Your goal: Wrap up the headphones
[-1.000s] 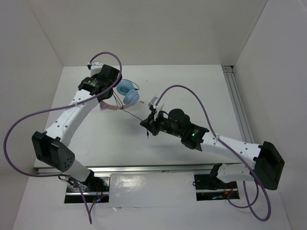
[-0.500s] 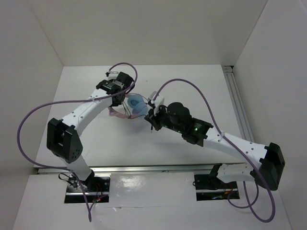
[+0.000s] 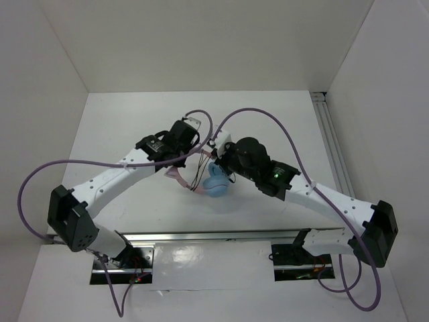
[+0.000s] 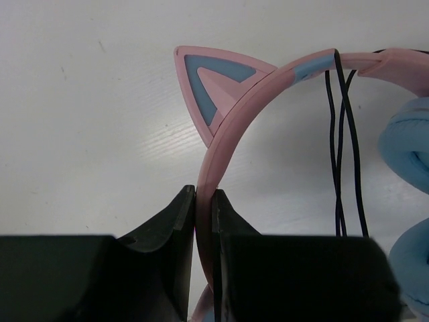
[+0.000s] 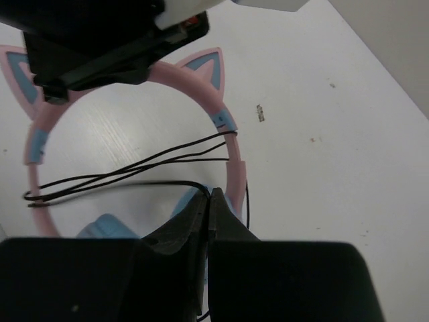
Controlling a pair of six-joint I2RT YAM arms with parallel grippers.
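The headphones (image 3: 216,182) hang just over the middle of the table, light-blue ear cups (image 4: 407,144) lowest. My left gripper (image 4: 203,191) is shut on the pink headband (image 4: 231,114), just below one cat ear (image 4: 204,84). The thin black cord (image 5: 134,169) crosses the band's arch in several strands. The right gripper (image 5: 210,192) is shut on that cord beside the band's other side (image 5: 231,144). From above, the left gripper (image 3: 177,164) and the right gripper (image 3: 216,163) sit close together over the headphones.
Thick purple cables (image 3: 268,124) arch over both arms. An aluminium rail (image 3: 332,144) runs along the table's right edge. White walls close the back and both sides. In the right wrist view the left gripper's black body (image 5: 100,40) fills the top left.
Both grippers have carried the headphones from left of centre toward the table's middle and nearer the bases. The arms have drawn close together. Both grippers stayed shut.
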